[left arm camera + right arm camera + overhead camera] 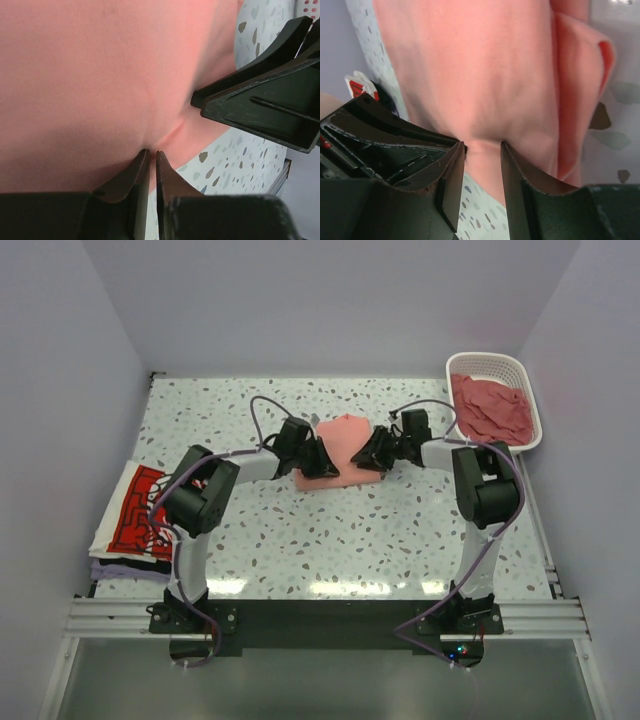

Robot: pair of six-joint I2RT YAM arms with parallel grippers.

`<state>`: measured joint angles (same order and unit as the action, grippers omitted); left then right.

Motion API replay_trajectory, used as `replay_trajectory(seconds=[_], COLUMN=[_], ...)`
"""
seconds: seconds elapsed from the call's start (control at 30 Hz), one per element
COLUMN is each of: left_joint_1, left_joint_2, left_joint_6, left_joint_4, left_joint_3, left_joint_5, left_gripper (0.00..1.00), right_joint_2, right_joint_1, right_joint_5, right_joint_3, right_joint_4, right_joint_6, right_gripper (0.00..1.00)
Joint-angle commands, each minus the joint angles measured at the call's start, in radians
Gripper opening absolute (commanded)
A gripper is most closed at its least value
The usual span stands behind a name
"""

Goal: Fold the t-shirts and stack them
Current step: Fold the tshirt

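From above, the salmon t-shirt [341,443] lies on the desk [400,530] between both sets of jaws. Bare desk opens nearward of them. The basket [495,364] sits well beyond the right jaws.

In the left wrist view, the left jaws are almost pressed together, nipping only a thin tuck at their tips. That bite could slip free under tension.

In the right wrist view, the right jaws are part open over the cloth, with the left jaws just beside. An uneven pull might skew the fold, or the jaws could knock together.
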<state>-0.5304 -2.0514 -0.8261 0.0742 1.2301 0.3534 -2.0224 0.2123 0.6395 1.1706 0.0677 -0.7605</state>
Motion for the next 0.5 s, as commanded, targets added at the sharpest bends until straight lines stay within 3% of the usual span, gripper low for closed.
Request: replay_trajectory(seconds=[0.0, 0.23, 0.47], left_joint_1=[0.006, 0.006, 0.05], left_joint_2=[0.01, 0.154, 0.096], left_joint_6=[0.001, 0.028, 0.065], left_joint_4=[0.016, -0.031, -0.076], left_joint_3=[-0.017, 0.017, 0.098], left_joint_5=[-0.024, -0.04, -0.082], left_gripper=[0.15, 0.18, 0.18], right_joint_2=[0.011, 0.111, 0.041], right_joint_1=[-0.005, 0.015, 0.036], right_joint_5=[-0.067, -0.144, -0.167], right_joint_3=[0.044, 0.099, 0.199], right_joint_4=[-0.065, -0.192, -0.219], right_joint_6=[0.058, 0.136, 0.144], right_gripper=[0.39, 0.4, 0.41])
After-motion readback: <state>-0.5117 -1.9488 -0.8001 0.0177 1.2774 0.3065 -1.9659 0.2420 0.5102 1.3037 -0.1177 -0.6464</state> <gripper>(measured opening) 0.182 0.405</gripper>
